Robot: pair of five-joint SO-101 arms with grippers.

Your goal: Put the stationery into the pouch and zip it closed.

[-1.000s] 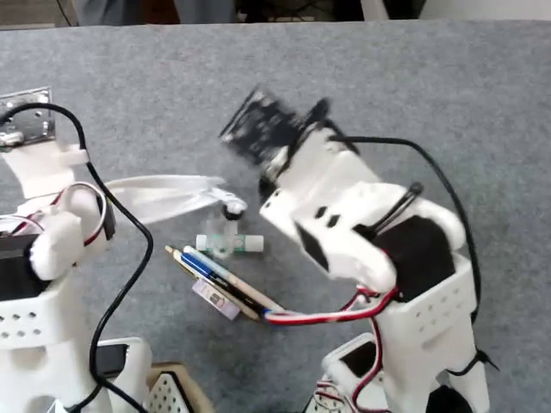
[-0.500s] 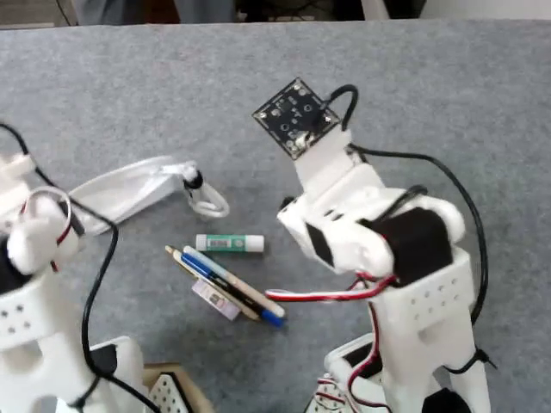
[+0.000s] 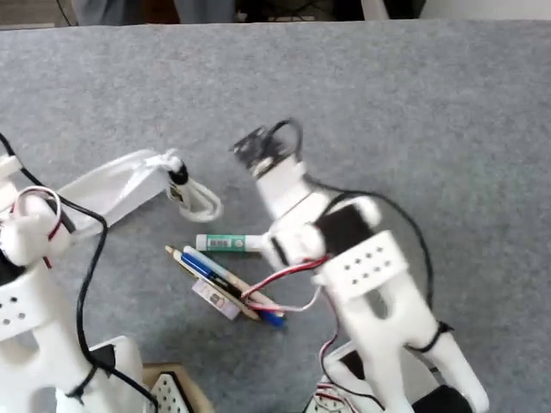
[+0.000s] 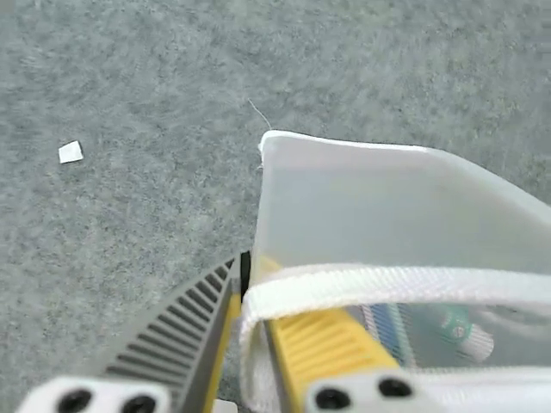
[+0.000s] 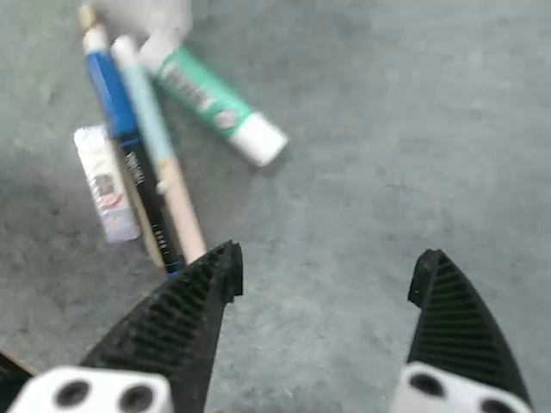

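Pouch (image 3: pixel 120 182): lying along the tabletop (image 3: pixel 430 103) toward the left arm, translucent white. Trailing a black zipper pull (image 3: pixel 178 176) and a white strap loop (image 3: pixel 203 203) from the end nearer the stationery.
Stationery: lying outside the pouch on the tabletop, grouped between the two arms.
Glue stick (image 3: pixel 228 243): lying just beside the strap loop, green body, white end pointing toward the right arm.
Blue pen (image 5: pixel 108 90): lying alongside a pale blue pencil (image 5: pixel 168 185), the two touching along their length, next to the glue stick.
White labelled block (image 3: pixel 215 299): lying against the far side of the pen bundle from the glue stick.
Left gripper (image 4: pixel 248 272): clamping tight on the pouch's rim, yellow finger sitting inside the wall, ribbed grey finger outside.
Right gripper (image 5: pixel 329 262): hanging over bare tabletop with fingers spread wide, holding nothing. Pen and pencil ends lying close by one fingertip.
Left wrist view: showing a small paper scrap (image 4: pixel 71 152) on the tabletop. Also showing blue and green shapes through the pouch wall, without telling whether they are inside or behind.
High view: settling that point, showing glue stick and pens lying outside the pouch.
Right wrist view: giving the gripper's wide spread, hidden under the arm from above.
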